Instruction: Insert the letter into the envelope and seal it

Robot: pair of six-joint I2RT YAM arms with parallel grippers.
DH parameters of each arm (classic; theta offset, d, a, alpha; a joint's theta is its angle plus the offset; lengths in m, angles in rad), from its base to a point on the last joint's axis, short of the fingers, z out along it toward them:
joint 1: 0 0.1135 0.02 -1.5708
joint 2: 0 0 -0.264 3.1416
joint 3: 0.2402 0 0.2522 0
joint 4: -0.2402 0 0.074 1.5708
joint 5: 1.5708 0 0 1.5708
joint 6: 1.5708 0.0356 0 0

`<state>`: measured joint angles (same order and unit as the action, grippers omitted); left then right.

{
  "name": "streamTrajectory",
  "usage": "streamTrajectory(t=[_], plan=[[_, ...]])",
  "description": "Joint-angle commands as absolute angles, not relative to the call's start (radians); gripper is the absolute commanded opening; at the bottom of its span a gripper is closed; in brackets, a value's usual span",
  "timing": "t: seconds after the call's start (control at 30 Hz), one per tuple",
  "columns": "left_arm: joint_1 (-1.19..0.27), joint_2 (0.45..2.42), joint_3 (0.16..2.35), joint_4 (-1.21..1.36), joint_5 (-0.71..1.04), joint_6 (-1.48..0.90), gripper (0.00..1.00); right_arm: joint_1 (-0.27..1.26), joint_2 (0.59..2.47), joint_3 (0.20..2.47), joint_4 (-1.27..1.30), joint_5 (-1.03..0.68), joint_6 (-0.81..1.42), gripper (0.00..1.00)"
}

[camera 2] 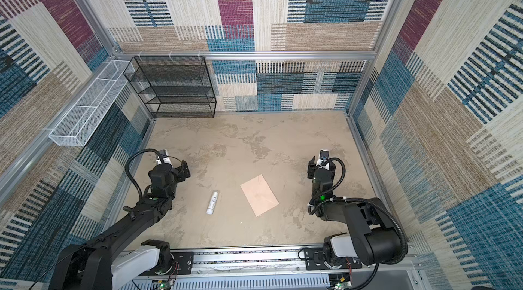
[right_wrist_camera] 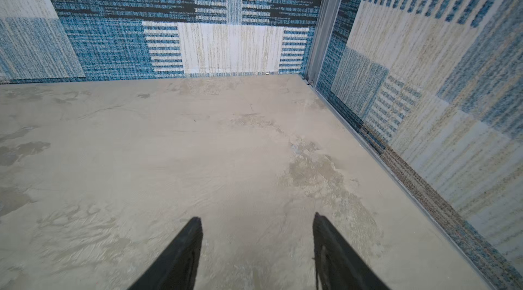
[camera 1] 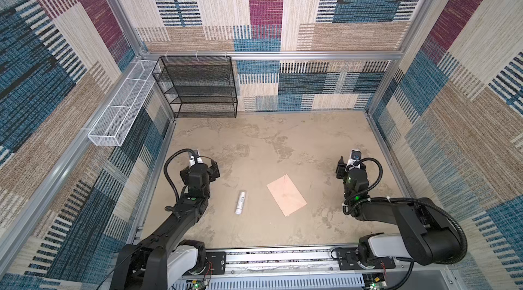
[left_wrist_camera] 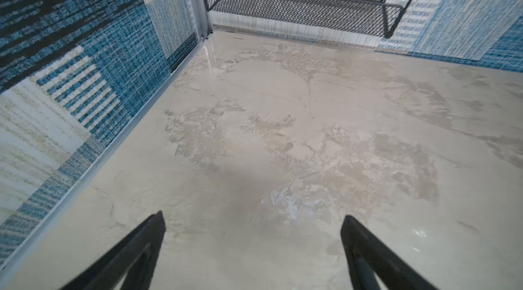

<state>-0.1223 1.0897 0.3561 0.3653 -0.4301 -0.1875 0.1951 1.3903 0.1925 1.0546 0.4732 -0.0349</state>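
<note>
Peach-pink envelope, white tube, mottled beige table, black mesh shelf

Mottled beige-grey table, plaster-like, darker patches scattered. Pale pink envelope lay flat right of middle, skewed to table edges, seam side up, flap folded down. White tube lay on its side left of envelope, near but apart, long axis roughly near-to-far.
</note>
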Motion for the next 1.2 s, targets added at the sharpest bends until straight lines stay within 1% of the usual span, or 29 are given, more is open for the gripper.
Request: streamTrajectory(t=[0.0, 0.07, 0.1, 0.23, 0.33, 0.43, 0.47, 0.53, 0.57, 0.6, 0.63, 0.67, 0.7, 0.73, 0.77, 0.8, 0.83, 0.87, 0.93, 1.0, 1.07, 1.17], plan=[[-0.096, 1.117, 0.326, 0.500, -0.414, -0.184, 0.99, 0.165, 1.443, 0.156, 1.344, 0.441, -0.061, 0.66], [-0.081, 1.149, 0.317, 0.541, -0.401, -0.178, 0.99, 0.146, 1.486, 0.152, 1.405, 0.426, -0.059, 0.66], [-0.073, 1.170, 0.312, 0.571, -0.395, -0.170, 0.99, 0.146, 1.476, 0.173, 1.335, 0.394, -0.056, 0.64], [-0.039, 1.240, 0.307, 0.684, -0.374, -0.144, 0.99, 0.122, 1.482, 0.191, 1.305, 0.355, -0.044, 0.62], [-0.004, 1.276, 0.314, 0.726, -0.333, -0.125, 1.00, 0.080, 1.480, 0.198, 1.279, 0.277, -0.017, 0.62], [0.032, 1.383, 0.302, 0.866, -0.293, -0.138, 1.00, 0.037, 1.499, 0.238, 1.213, 0.175, 0.000, 0.63], [0.040, 1.416, 0.309, 0.894, -0.270, -0.129, 0.98, 0.027, 1.507, 0.251, 1.198, 0.150, 0.004, 0.65], [0.048, 1.392, 0.361, 0.749, -0.227, -0.133, 0.96, 0.020, 1.505, 0.243, 1.205, 0.122, 0.003, 0.70], [0.048, 1.411, 0.362, 0.781, -0.217, -0.122, 0.97, 0.014, 1.515, 0.235, 1.227, 0.099, 0.001, 0.74], [0.048, 1.431, 0.363, 0.808, -0.192, -0.106, 0.97, 0.004, 1.527, 0.218, 1.265, 0.070, 0.002, 0.84], [0.048, 1.442, 0.374, 0.786, -0.148, -0.094, 0.97, 0.003, 1.547, 0.200, 1.323, 0.073, -0.001, 0.97], [0.045, 1.484, 0.387, 0.799, -0.141, -0.087, 0.94, 0.003, 1.538, 0.205, 1.303, 0.071, 0.000, 1.00], [0.039, 1.545, 0.387, 0.903, -0.124, -0.051, 0.97, 0.003, 1.538, 0.203, 1.300, 0.070, 0.000, 1.00], [0.034, 1.522, 0.421, 0.779, -0.121, -0.060, 0.99, 0.003, 1.544, 0.201, 1.316, 0.071, -0.001, 1.00], [0.032, 1.504, 0.446, 0.710, -0.124, -0.062, 0.99, 0.003, 1.532, 0.202, 1.289, 0.071, 0.000, 1.00], [0.030, 1.533, 0.412, 0.834, -0.128, -0.049, 0.99, 0.003, 1.540, 0.197, 1.316, 0.071, -0.001, 1.00], [0.031, 1.531, 0.414, 0.824, -0.127, -0.054, 0.99, 0.003, 1.535, 0.198, 1.305, 0.070, -0.002, 1.00], [0.030, 1.507, 0.436, 0.723, -0.124, -0.063, 0.99, 0.003, 1.534, 0.199, 1.304, 0.069, 0.000, 1.00], [0.031, 1.529, 0.416, 0.815, -0.130, -0.053, 0.99, 0.003, 1.533, 0.199, 1.302, 0.070, -0.001, 1.00], [0.031, 1.511, 0.433, 0.740, -0.125, -0.061, 0.99, 0.003, 1.534, 0.198, 1.304, 0.069, -0.001, 1.00], [0.030, 1.523, 0.422, 0.787, -0.127, -0.057, 0.99, 0.003, 1.536, 0.199, 1.306, 0.070, -0.001, 1.00], [0.031, 1.511, 0.433, 0.745, -0.124, -0.060, 0.99, 0.003, 1.535, 0.199, 1.305, 0.070, -0.001, 1.00]])
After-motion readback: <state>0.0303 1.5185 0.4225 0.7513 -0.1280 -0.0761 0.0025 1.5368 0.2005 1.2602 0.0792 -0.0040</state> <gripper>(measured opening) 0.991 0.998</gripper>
